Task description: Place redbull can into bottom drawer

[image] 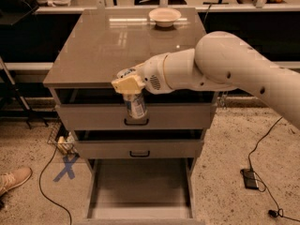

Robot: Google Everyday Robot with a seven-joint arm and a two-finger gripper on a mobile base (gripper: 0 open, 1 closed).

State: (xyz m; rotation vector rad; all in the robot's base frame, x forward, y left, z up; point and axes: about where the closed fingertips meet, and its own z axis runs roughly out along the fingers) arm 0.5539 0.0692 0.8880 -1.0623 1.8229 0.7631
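1. Silver and slim, the redbull can [136,108] hangs upright at centre frame, in front of the top drawer [89,118]. Its upper part is pinched in the gripper [131,91], whose cream pads are closed on it.
2. The bottom drawer [140,187] is pulled out at the lower centre of the frame. Its grey floor lies below the can, and the middle drawer [103,149] front sits between them in the picture.
3. The step in hand looks like the carry down into that drawer. The can is best held upright and brought far enough towards the lower edge of the frame to clear both upper drawer fronts and their black handles [136,122] before descending.
4. Aim for the middle of the floor, away from the low side walls, so the base lands flat.
5. Lower until the base touches the floor, and only then let the pads part. A tall, narrow can released from above would probably tip and roll.
6. Pull out straight upward so the fingers do not knock it. The cream bowl [165,17], at upper centre on the cabinet top [108,46], plays no part.
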